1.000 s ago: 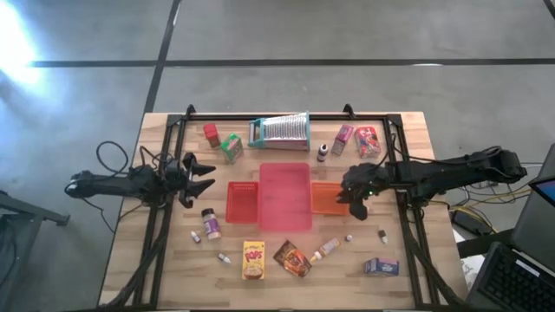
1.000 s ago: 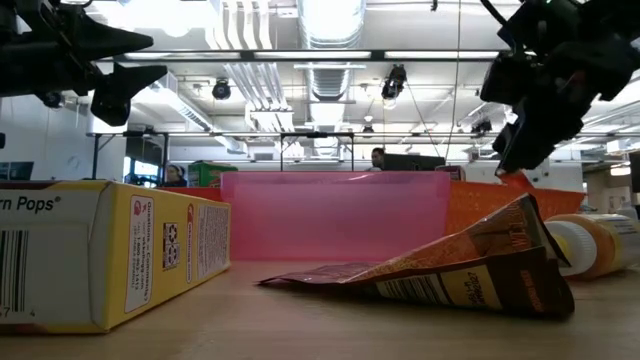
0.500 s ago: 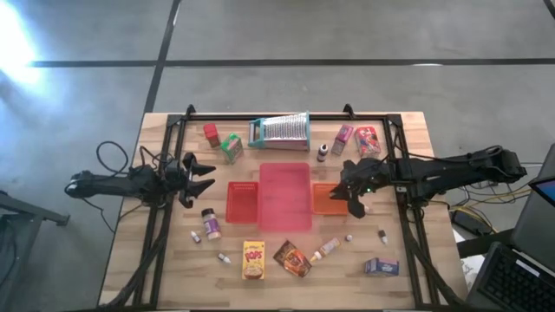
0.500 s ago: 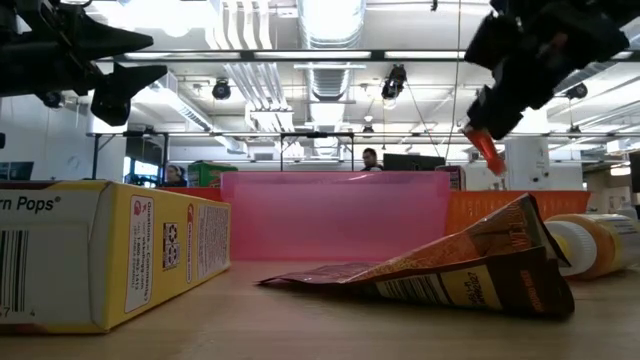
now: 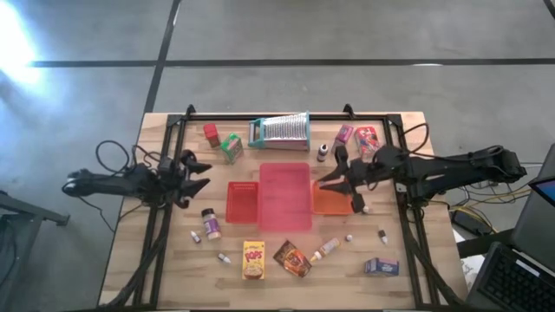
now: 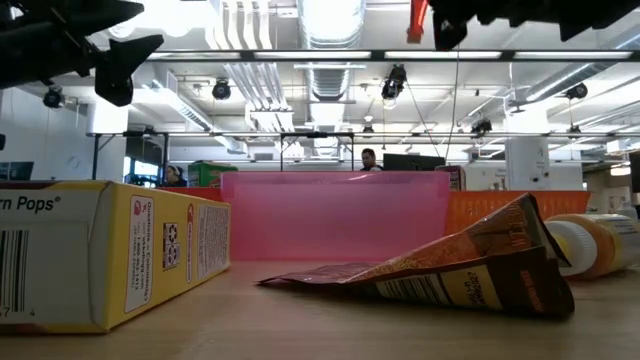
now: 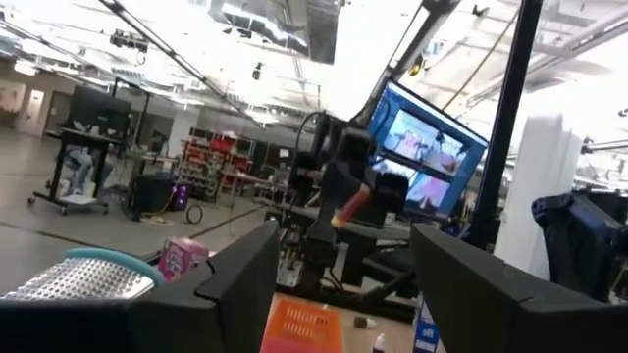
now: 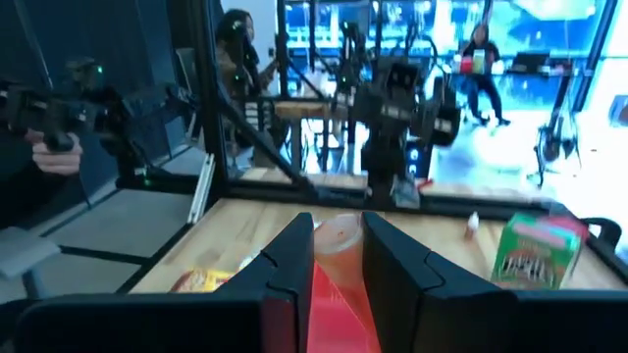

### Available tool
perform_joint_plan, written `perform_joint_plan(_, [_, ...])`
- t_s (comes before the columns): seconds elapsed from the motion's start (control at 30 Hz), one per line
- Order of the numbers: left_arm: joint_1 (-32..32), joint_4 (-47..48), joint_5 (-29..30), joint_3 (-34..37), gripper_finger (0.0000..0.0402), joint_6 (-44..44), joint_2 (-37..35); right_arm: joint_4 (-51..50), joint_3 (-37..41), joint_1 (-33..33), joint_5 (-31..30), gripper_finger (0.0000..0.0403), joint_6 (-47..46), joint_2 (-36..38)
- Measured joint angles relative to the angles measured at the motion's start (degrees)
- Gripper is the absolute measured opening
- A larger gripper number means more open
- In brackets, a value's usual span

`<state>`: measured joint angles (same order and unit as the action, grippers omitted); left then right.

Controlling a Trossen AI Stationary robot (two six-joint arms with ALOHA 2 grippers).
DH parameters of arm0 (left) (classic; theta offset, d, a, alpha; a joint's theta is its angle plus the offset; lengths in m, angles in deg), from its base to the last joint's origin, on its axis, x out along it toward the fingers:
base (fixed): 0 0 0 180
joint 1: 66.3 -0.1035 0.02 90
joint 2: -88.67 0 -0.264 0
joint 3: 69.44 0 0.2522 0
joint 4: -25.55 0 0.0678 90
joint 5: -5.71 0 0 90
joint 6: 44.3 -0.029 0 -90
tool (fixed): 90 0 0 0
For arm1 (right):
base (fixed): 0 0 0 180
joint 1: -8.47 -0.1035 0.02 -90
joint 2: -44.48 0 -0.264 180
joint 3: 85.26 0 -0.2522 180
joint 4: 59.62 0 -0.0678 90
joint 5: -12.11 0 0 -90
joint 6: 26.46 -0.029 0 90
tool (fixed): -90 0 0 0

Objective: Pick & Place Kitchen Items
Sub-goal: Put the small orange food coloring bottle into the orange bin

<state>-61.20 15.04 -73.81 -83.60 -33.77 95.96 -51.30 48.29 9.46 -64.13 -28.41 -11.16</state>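
My right gripper [image 5: 328, 184] points level toward the table's left, high above the orange tray [image 5: 334, 204], shut on a small orange-red bottle [image 8: 339, 245]. That bottle also shows as a red tip [image 6: 417, 15] at the top of the low view. My left gripper [image 5: 204, 173] hangs open over the table's left side, holding nothing. On the table lie a yellow box [image 5: 252, 260], a brown packet [image 5: 291, 258], a blue-purple box [image 5: 381, 267], a green box [image 5: 231, 147], a pink box [image 5: 343, 136], a red box [image 5: 367, 140] and a spice jar [image 5: 209, 224]. My right gripper pinches the orange-red bottle between its two fingers [image 8: 294, 255], which come level from the table's right side. The bottle's rounded end [image 8: 340, 233] shows in the gap between them. It is lifted clear, well above the trays.
A red tray [image 5: 243, 201], a pink tray [image 5: 284, 195] and the orange tray sit side by side mid-table. A ribbed metal grater [image 5: 282, 132] lies at the far edge. Tiny bottles [image 5: 327, 250] dot the near side. People stand in the room beyond.
My right gripper has risen from just over the orange tray and tipped from pointing down to level, rolling as it went, and carried the orange-red bottle up with it. My left gripper has tipped up slightly in place.
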Motion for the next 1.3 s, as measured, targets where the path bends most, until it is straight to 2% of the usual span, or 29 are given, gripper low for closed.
perform_joint_plan(0.1, [0.0,-4.6,-0.1,-0.1,0.0236,2.4,3.5,0.2,-2.2,0.0,0.1,0.0067,2.8,-1.1])
perform_joint_plan(0.2, [0.0,-5.2,-0.1,-2.3,0.0236,8.9,7.4,-0.3,-6.0,-0.6,0.2,0.0065,7.2,-4.0])
perform_joint_plan(0.47, [0.0,-5.3,-0.9,-10.7,0.0236,36.5,18.9,-12.2,-20.2,-3.0,-0.2,0.0067,23.0,-16.3])
perform_joint_plan(0.7, [0.0,-5.0,-3.6,-15.7,0.0236,52.8,26.0,-24.1,-33.4,-4.4,-0.3,0.0064,35.4,-25.5])
perform_joint_plan(0.8, [0.0,-3.5,-6.5,-17.1,0.0236,58.3,28.9,-28.1,-39.3,-5.3,-2.6,0.0069,40.4,-29.3])
perform_joint_plan(1.0, [0.0,-2.6,-8.3,-18.8,0.0236,65.3,34.2,-34.4,-47.9,-8.0,-6.4,0.0065,49.9,-35.9])
perform_joint_plan(1.3, [0.0,-2.8,-9.1,-23.4,0.0236,66.4,37.9,-33.0,-51.5,-13.0,-20.8,0.0071,62.0,-42.0])
